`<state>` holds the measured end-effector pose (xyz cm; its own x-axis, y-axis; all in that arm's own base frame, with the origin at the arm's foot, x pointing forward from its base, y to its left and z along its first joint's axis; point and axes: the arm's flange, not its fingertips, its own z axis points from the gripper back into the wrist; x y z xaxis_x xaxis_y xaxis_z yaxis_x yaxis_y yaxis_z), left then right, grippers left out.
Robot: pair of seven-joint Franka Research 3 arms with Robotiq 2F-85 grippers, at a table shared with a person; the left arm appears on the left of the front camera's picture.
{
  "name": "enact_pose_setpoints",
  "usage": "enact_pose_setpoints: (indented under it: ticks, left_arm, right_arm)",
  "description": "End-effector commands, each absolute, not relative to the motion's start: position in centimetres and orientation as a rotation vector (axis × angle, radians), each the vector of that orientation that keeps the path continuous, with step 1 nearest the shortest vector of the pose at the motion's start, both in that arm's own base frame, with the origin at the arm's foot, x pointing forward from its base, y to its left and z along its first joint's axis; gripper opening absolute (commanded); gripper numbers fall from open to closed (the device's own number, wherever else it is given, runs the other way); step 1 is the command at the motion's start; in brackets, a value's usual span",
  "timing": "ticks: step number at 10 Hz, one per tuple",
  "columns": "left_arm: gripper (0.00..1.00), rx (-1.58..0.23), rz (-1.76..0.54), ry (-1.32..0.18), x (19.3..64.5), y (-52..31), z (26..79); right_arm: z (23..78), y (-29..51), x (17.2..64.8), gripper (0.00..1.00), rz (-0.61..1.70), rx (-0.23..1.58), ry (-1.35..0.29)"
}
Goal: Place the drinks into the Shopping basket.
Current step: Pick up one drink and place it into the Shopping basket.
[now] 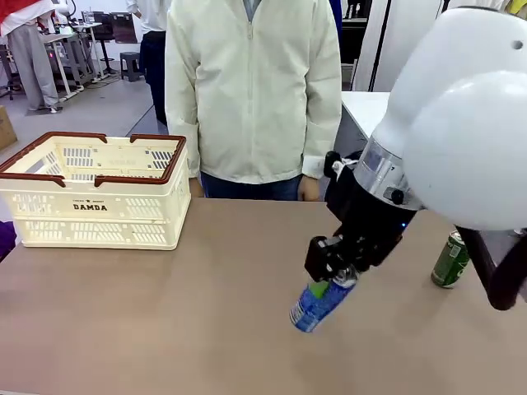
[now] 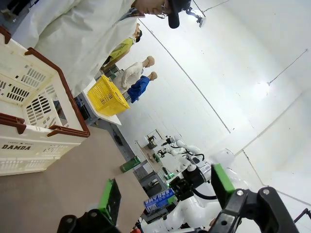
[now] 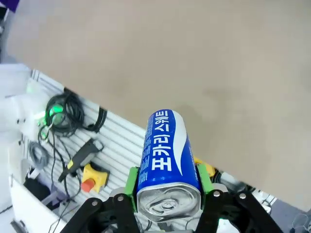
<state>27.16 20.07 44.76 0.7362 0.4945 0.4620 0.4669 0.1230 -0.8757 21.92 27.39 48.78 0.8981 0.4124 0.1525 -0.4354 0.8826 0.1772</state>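
My right gripper [image 1: 331, 281] is shut on a blue can [image 1: 317, 302] with white lettering and holds it tilted, bottom end down, above the table right of centre. In the right wrist view the blue can [image 3: 165, 155] sits between the green pads [image 3: 131, 182], its silver top toward the camera. A green can [image 1: 450, 259] stands upright on the table at the right. The cream Shopping basket [image 1: 49, 193] with a brown-red rim stands at the far left; it also appears in the left wrist view [image 2: 29, 145]. My left gripper [image 2: 165, 187] is open with nothing between its fingers.
A person in a pale jacket [image 1: 251, 90] stands at the far side of the table, hands hanging down. A yellow mesh basket [image 2: 107, 95] rests on another table beyond. Bare tabletop [image 1: 165, 313] stretches between the basket and the held can.
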Motion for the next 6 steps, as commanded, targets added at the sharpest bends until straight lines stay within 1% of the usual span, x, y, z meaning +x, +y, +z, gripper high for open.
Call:
enact_pose_setpoints:
  ticks: [1,2,3,4,5,6]
  left_arm:
    - [1.00,-1.525,0.036,-0.824,27.1,20.0,45.3]
    - [1.00,-1.525,0.036,-0.824,27.1,20.0,45.3]
    - [1.00,-1.525,0.036,-0.824,27.1,20.0,45.3]
    - [1.00,-1.525,0.036,-0.824,27.1,20.0,45.3]
    - [1.00,-1.525,0.036,-0.824,27.1,20.0,45.3]
    - [1.00,-1.525,0.036,-0.824,27.1,20.0,45.3]
  right_arm:
    - [48.5,32.3,25.6,0.00,0.487,0.092,-0.188]
    - [50.0,35.0,28.1,0.00,0.520,0.021,-0.240]
    - [52.0,38.1,30.5,0.00,0.546,-0.087,-0.290]
    - [53.4,41.9,33.4,0.00,0.580,-0.191,-0.302]
    - [53.2,44.6,36.2,0.00,0.598,-0.243,-0.280]
    - [51.9,46.6,38.3,0.00,0.633,-0.218,-0.254]
